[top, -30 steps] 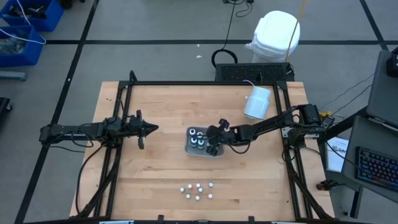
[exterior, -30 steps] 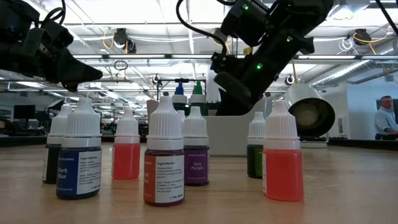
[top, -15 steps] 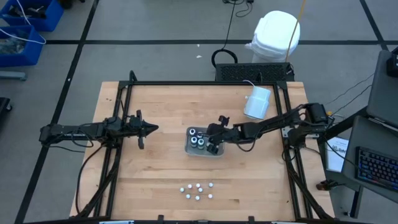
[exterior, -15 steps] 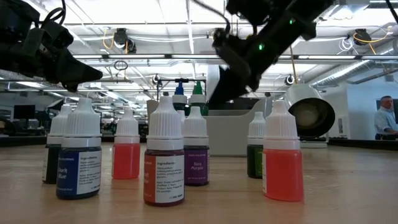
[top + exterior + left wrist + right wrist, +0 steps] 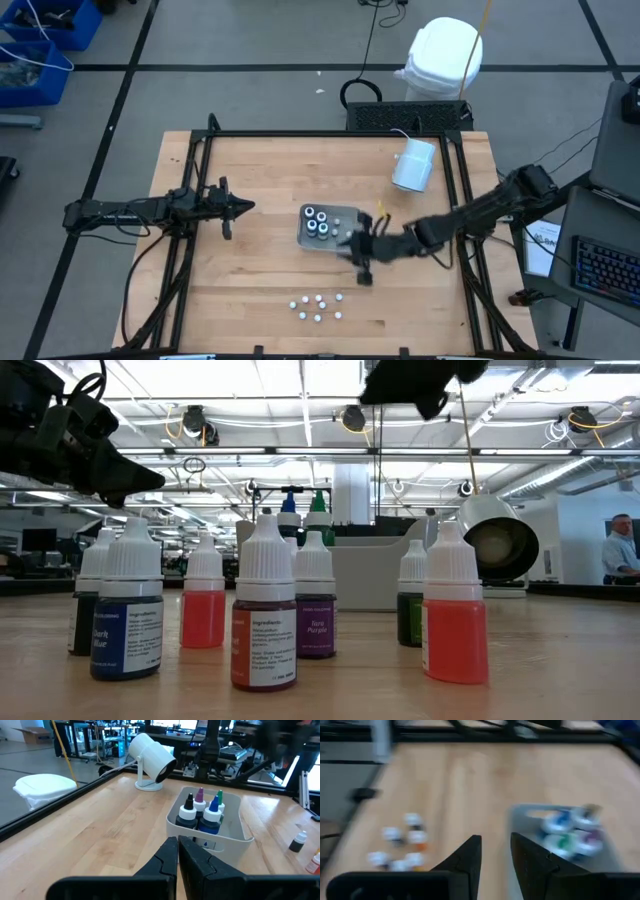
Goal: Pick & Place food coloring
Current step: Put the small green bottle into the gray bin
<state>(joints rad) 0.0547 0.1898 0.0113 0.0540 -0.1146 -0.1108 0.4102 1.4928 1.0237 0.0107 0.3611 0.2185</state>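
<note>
Right hand (image 5: 352, 250) moved off tray (image 5: 348, 213), fingers apart, empty; left hand (image 5: 245, 207) pressed together.

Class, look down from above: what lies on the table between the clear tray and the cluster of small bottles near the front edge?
In the high view, only bare wood lies between the tray and the small bottles; the right gripper hangs beside that stretch.

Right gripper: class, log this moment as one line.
right gripper: open, empty, between tray and loose bottles | left gripper: shut, waiting
</note>
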